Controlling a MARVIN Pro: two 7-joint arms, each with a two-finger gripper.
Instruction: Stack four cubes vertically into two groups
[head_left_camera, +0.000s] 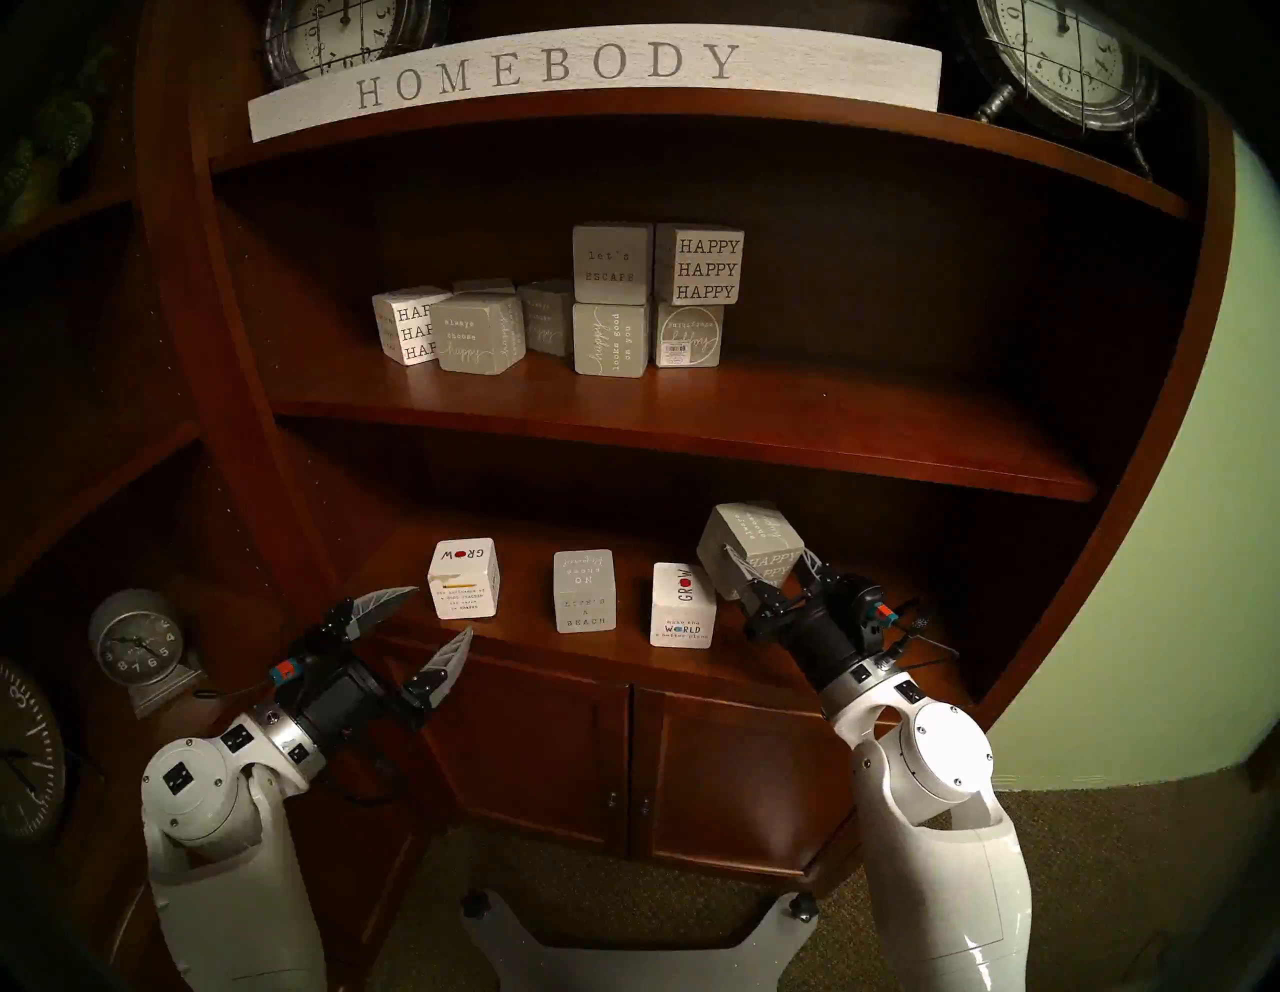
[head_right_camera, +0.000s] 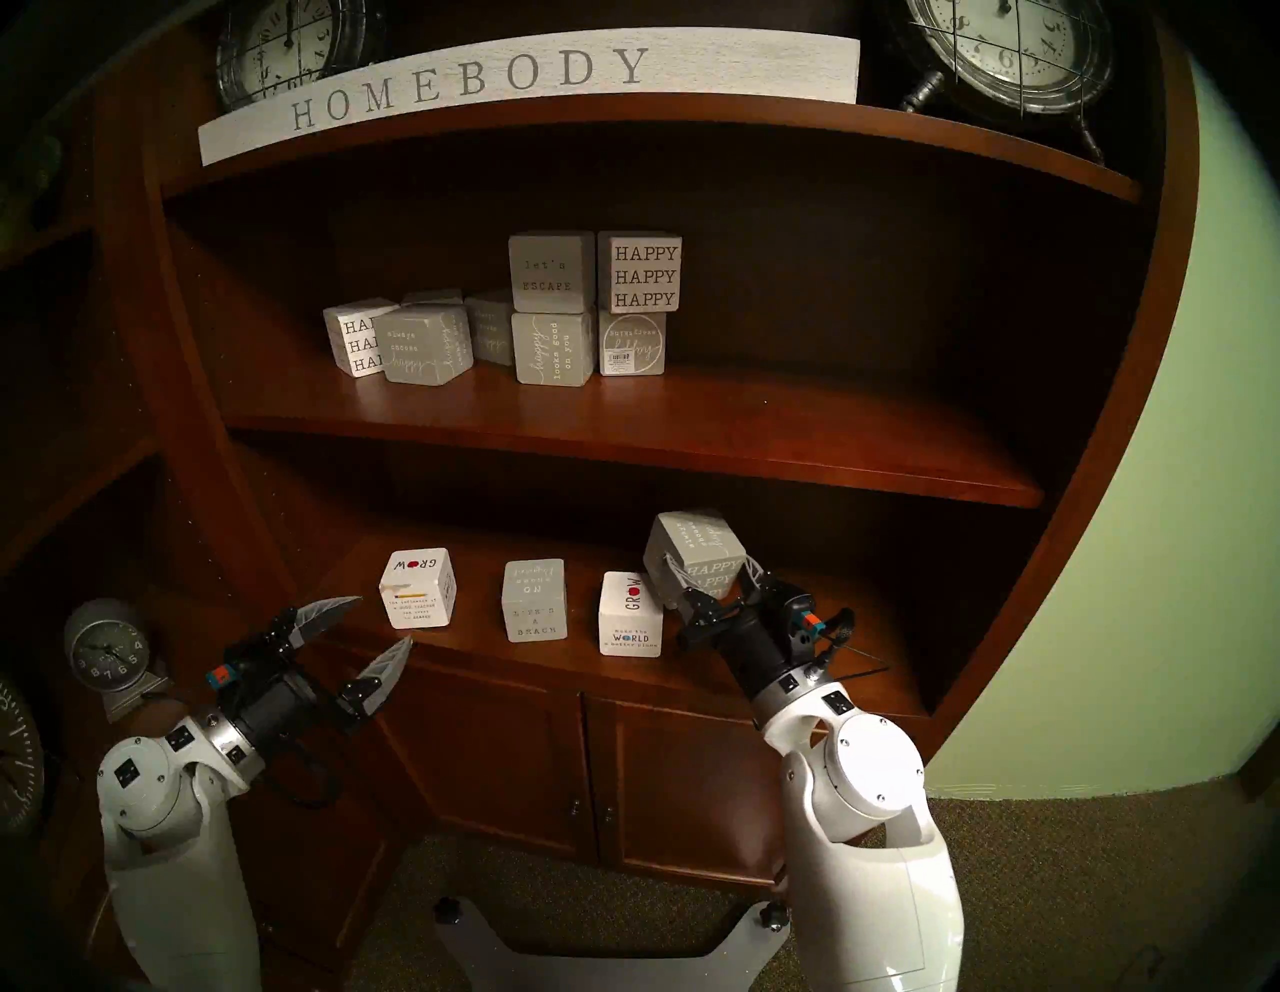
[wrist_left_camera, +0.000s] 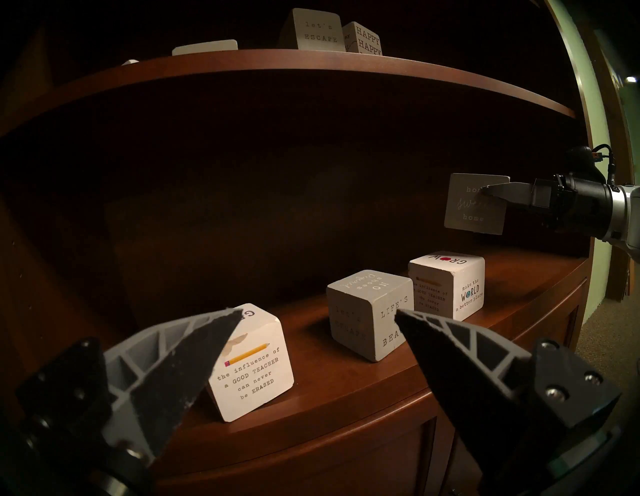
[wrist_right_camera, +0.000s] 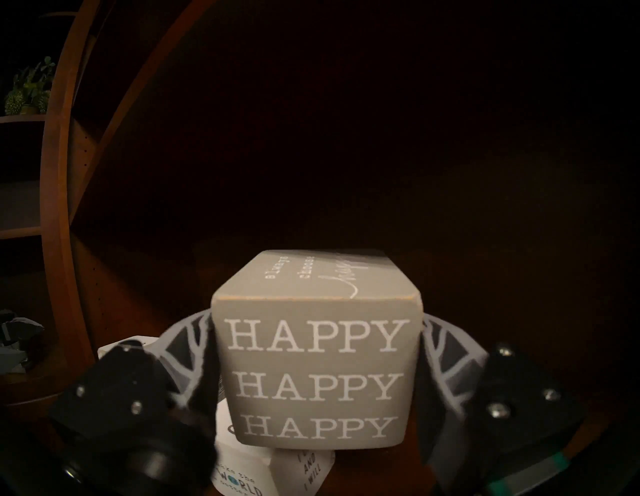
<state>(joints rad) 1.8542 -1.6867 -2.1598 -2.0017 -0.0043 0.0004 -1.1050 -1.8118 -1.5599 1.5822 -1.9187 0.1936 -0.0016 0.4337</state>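
Observation:
Three cubes stand in a row on the lower shelf: a white GROW block at the left, the grey LIFE'S A BEACH block in the middle, a second white GROW block at the right. My right gripper is shut on the grey block with white HAPPY HAPPY HAPPY, held tilted in the air just above and right of the right GROW block; it fills the right wrist view. My left gripper is open, just left of and in front of the left GROW block.
The upper shelf holds several other lettered cubes, some stacked in twos. A HOMEBODY sign and clocks stand on top. A small clock sits at the far left. Cabinet doors are below.

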